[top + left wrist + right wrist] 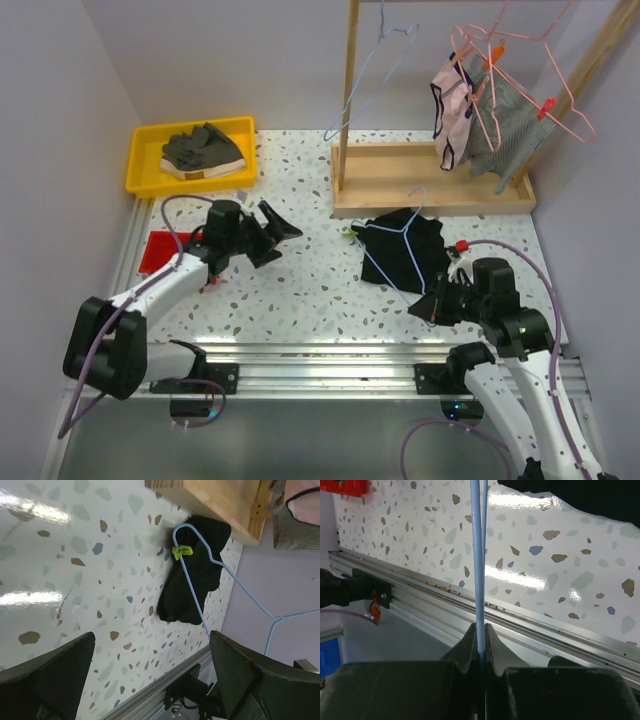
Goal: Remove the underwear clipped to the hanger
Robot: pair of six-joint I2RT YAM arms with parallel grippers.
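Black underwear (405, 250) lies on the speckled table, clipped to a light blue wire hanger (395, 240) by a green clip (351, 235). In the left wrist view the underwear (192, 575), hanger (192, 587) and clip (181, 551) show ahead. My right gripper (432, 308) is shut on the hanger's corner; in the right wrist view the blue wire (479, 555) runs up from between the closed jaws (480, 640). My left gripper (270, 232) is open and empty, left of the underwear, fingers wide apart (55, 675).
A wooden rack (430, 180) at the back right holds a blue hanger (375, 70) and pink hangers (520, 70) with clipped garments (480, 115). A yellow tray (145, 165) with a grey garment stands back left. A red object (158, 250) lies at the left edge.
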